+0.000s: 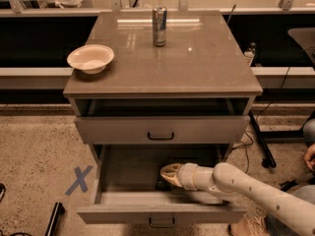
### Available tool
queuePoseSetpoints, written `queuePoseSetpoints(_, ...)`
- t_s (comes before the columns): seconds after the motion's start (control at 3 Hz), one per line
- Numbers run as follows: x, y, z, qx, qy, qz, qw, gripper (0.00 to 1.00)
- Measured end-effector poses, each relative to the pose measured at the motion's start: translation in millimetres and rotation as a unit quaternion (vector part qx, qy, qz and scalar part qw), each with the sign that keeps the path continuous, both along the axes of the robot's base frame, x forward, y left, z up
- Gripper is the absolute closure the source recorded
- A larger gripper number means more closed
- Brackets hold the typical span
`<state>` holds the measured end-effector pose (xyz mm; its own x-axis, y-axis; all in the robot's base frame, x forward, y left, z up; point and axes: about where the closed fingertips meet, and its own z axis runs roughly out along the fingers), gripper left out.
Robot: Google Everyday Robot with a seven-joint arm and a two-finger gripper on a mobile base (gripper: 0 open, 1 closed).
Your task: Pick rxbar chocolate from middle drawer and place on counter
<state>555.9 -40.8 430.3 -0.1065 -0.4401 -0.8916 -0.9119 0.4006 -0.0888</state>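
The middle drawer [123, 200] is the cabinet's lowest, wide drawer and stands pulled open. My arm reaches into it from the lower right. My gripper [169, 175] is low inside the drawer, right of its middle, pointing left. A small dark shape [161, 185] lies just under its tip on the drawer floor; it looks like the rxbar chocolate, mostly hidden by the gripper. The counter [197, 63] is the glossy grey-brown top slab above.
A silver drink can [159, 26] stands at the counter's back middle. A pale bowl [90, 58] sits at its left edge. The drawer above [161, 130] is shut. A blue X mark [78, 180] is on the floor at left. Cables and a stand are at right.
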Motion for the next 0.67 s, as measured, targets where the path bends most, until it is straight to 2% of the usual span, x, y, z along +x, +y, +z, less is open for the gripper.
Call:
queuePoseSetpoints(0.33, -3.5, 0.1, 7.9, -0.009, -0.005, 0.011, 0.9999, 1.00)
queuePoseSetpoints(0.67, -2.3, 1.3, 6.2, -0.030, -0.001, 0.008, 0.9995, 0.83)
